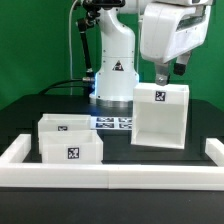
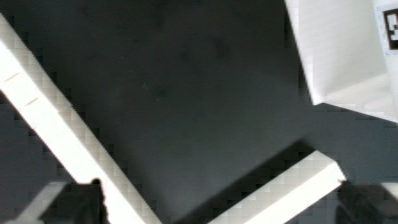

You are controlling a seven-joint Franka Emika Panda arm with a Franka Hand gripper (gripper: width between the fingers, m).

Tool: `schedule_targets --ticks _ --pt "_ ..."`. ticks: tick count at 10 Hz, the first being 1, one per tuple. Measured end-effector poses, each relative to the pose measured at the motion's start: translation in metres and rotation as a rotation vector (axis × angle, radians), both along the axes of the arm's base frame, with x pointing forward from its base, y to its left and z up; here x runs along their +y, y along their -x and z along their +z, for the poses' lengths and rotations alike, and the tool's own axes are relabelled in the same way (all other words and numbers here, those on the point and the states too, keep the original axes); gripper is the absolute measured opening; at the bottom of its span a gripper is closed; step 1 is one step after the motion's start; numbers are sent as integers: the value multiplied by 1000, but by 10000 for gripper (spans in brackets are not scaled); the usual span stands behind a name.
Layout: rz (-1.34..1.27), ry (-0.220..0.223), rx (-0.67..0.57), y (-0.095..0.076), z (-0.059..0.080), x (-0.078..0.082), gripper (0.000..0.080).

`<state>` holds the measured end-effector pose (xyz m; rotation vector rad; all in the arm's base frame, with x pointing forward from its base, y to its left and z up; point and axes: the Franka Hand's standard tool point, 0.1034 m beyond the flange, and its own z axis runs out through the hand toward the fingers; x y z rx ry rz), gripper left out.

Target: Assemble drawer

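Observation:
The tall white open-faced casing point(image 1: 160, 115) stands upright on the black table at the exterior view's right, with a square marker on its top. Part of it shows in the wrist view point(image 2: 347, 50). Two shallow white trays sit at the left, one behind point(image 1: 62, 124) and one in front point(image 1: 70, 150), each with a marker. My gripper point(image 1: 165, 72) hangs just above the casing's top back edge, not touching it. In the wrist view the gripper point(image 2: 222, 208) is open with its fingers far apart and nothing between them.
A low white border wall point(image 1: 110, 178) runs along the table's front and sides; its strips show in the wrist view point(image 2: 54, 130). The marker board point(image 1: 112, 122) lies in front of the robot base point(image 1: 115, 75). A black cable trails at the back left.

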<state>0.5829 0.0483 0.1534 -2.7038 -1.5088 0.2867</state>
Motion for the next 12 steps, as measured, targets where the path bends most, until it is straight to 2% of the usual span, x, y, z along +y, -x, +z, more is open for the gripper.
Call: schedule_targets --ticks 10,11,12 --pt "2 0 2 0 -1 1 649" --pt "-15 1 -1 0 2 -1 649" --pt "-61 10 -21 -1 16 -7 649"
